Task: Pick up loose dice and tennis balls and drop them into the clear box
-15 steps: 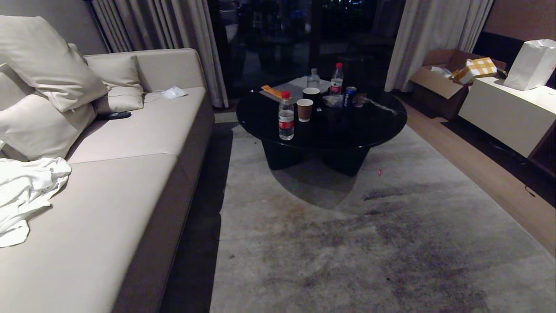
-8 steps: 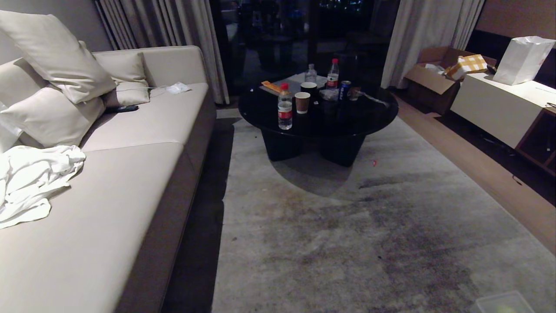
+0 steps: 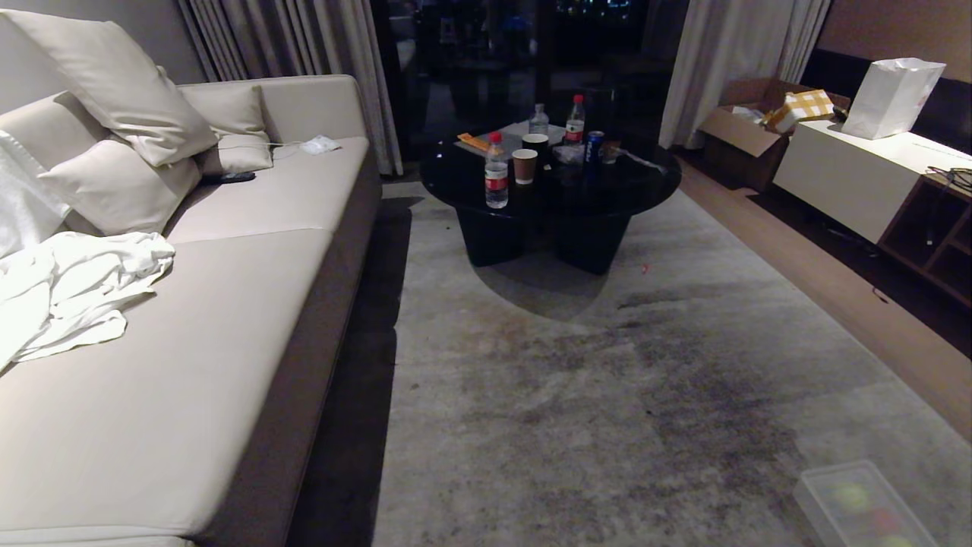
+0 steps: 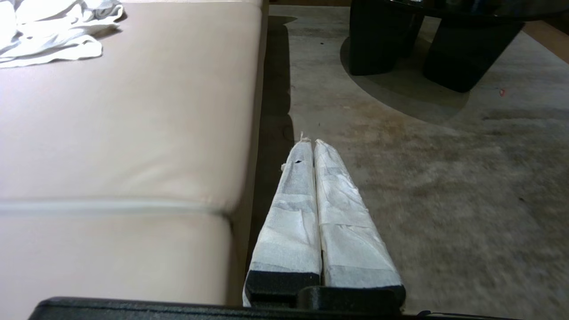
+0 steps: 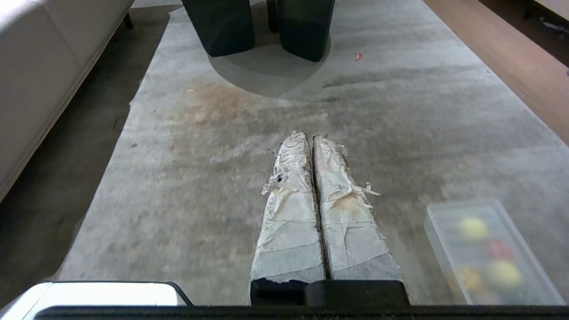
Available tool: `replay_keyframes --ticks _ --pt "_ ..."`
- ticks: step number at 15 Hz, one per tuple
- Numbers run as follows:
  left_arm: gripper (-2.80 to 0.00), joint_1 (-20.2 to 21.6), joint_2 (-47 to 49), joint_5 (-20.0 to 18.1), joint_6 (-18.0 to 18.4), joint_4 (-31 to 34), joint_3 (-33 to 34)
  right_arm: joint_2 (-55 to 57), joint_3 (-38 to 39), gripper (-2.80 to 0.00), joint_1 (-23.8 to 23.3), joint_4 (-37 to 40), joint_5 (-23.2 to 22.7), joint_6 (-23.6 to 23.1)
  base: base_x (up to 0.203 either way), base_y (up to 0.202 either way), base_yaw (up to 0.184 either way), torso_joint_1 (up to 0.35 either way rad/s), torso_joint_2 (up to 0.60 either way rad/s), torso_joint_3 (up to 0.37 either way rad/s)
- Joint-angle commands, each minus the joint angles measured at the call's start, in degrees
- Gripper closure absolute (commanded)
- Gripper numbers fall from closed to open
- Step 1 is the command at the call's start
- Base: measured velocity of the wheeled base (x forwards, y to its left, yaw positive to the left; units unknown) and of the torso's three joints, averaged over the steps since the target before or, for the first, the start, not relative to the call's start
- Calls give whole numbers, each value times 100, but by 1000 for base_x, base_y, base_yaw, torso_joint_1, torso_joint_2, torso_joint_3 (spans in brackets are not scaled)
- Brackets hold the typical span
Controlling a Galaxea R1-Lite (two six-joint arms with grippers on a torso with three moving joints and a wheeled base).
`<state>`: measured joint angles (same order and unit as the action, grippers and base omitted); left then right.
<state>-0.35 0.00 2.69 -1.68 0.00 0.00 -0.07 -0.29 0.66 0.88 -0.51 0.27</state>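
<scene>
The clear box (image 3: 811, 486) lies on the rug at the near right, also in the right wrist view as the clear box (image 5: 438, 231). Inside it, blurred, are two yellow-green tennis balls (image 5: 473, 227) (image 5: 503, 273) and a red die (image 5: 498, 250); one ball (image 3: 850, 495) shows in the head view. My right gripper (image 5: 310, 135) hangs shut and empty over the rug, left of the box. My left gripper (image 4: 311, 141) is shut and empty beside the sofa's edge. Neither arm shows in the head view.
A beige sofa (image 3: 228, 289) with cushions and a white cloth (image 3: 68, 289) fills the left. A round black table (image 3: 550, 190) with bottles and cups stands ahead on the grey rug (image 3: 569, 395). A white cabinet (image 3: 843, 175) and cardboard box (image 3: 740, 125) line the right wall.
The whole head view has shifted: the table and sofa sit farther off, and the clear box has come into view at the lower right. The camera moved; nothing on the floor did.
</scene>
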Motion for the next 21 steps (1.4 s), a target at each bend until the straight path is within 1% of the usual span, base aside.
replay_keyframes --ticks 1,8,9,21 --pt "0 0 9 3 -8 0 9 7 -3 0 4 0 -2 0 -184 0 -2 2 -2 2" --pt "0 0 9 12 -8 0 9 7 -6 0 4 0 -2 0 -180 0 -2 2 1 2" --pt "0 0 9 19 -56 0 9 7 -6 0 4 0 -2 0 -95 0 -2 2 6 -2" --pt "0 0 9 29 -69 0 9 7 -6 0 4 17 25 0 0 0 0 0 0 0"
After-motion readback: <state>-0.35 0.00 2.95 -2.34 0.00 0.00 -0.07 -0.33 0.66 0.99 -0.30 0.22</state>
